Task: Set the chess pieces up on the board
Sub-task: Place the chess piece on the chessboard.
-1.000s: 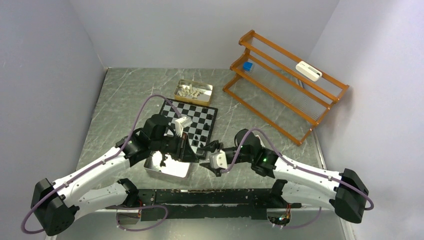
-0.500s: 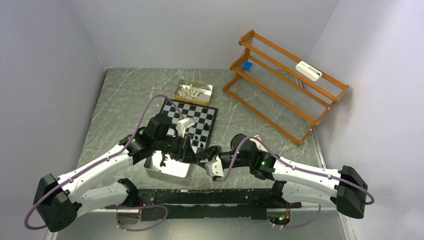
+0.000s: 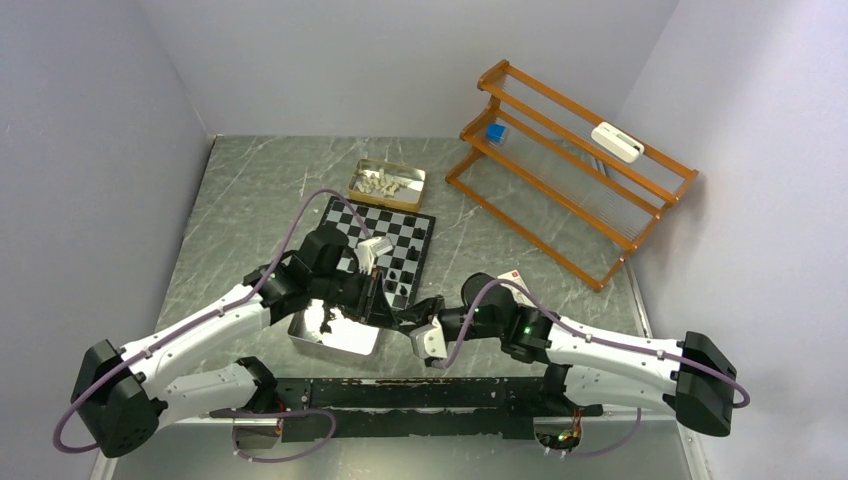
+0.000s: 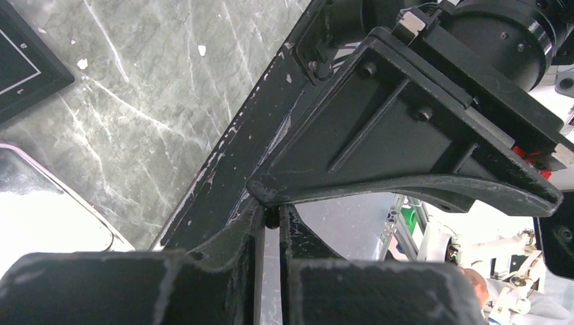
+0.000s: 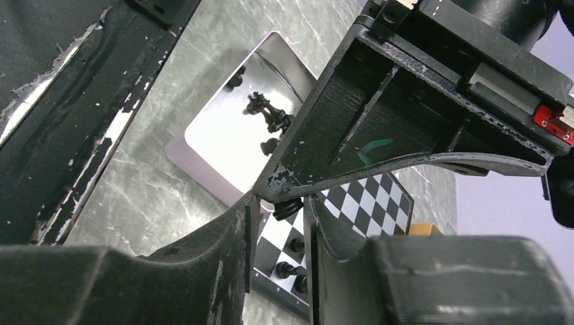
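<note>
A grey marbled table (image 3: 250, 200) fills the top view, with an orange wire rack (image 3: 570, 170) in the upper right holding a small blue block (image 3: 495, 131) and a white box (image 3: 616, 141). The chequered board (image 3: 400, 235) lies at the centre of that frame. A few black pieces (image 3: 398, 272) stand along its lower edge. Below and left of the board sits a shiny silver tray (image 3: 340, 340). Above the board a smaller gold tray (image 3: 352, 190) holds a heap of cream pieces (image 3: 385, 181). The two arms reach in from the lower corners and meet just below the board's lower right corner. There the left gripper (image 3: 385, 312) and the right gripper (image 3: 408, 320) cross tip to tip, beside the silver tray's right edge. In the left wrist view the left gripper's fingers (image 4: 247, 233) are clenched to a thin slit at the bottom centre, with a small dark knob pinched between their tips. In the right wrist view a single black chess piece (image 5: 288, 205) hangs at the lower centre, right under the left gripper's fingertip and in the gap between the right gripper's own two fingers (image 5: 237, 223). It looks nearer the right-hand finger. Whether those fingers press on it or merely flank it cannot be told. In that view more black figures (image 5: 267, 112) lie in the silver tray at upper centre.
</note>
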